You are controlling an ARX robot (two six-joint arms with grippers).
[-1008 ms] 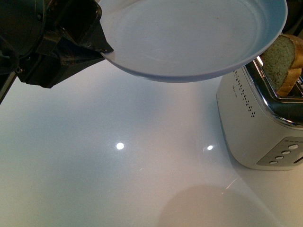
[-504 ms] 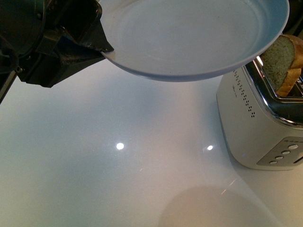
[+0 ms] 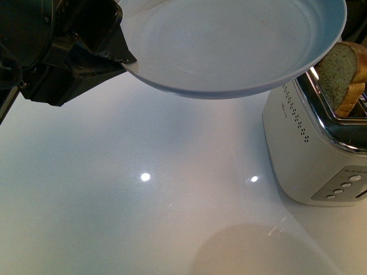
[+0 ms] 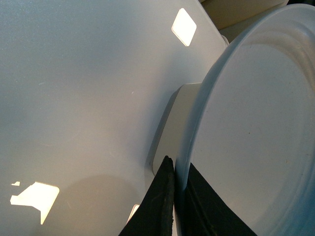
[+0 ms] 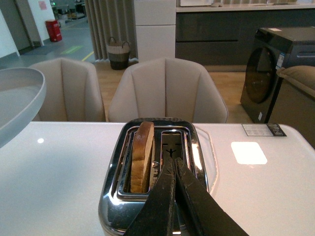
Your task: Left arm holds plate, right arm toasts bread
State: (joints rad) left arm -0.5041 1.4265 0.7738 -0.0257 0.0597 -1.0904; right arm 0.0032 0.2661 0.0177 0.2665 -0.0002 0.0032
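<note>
Plate (image 3: 229,40): pale blue and round. It is up in the air over the white table (image 3: 143,217), tipped a little, with nothing on it. Its far edge is close by the toaster.
Left claw (image 3: 123,57): pinched on the rim of the plate, one black tip on top and one under.
Bread (image 5: 142,157): one brown slice standing on its edge in the silver toaster (image 3: 309,154). It is in the slot nearer the plate, and its round top pokes out.
Right claw (image 5: 172,164): tips squeezed together with nothing between them. It hangs just over the toaster, above the bare slot beside the bread.
Which way: the bread is just to the side of the right claw, toward the plate. The long way of the slice runs along the slot, the same way the claw points.
Nearer arm: the right one. The left claw is busy with the plate.
Toasted or not: I cannot tell. The slice looks light brown.
Next move, my guess: if the slice is to come out, the right claw has to slide over one slot, spread its tips, and pinch the thin slice across its flat faces.
Watch out: the slice is soft and may bend or tear.
</note>
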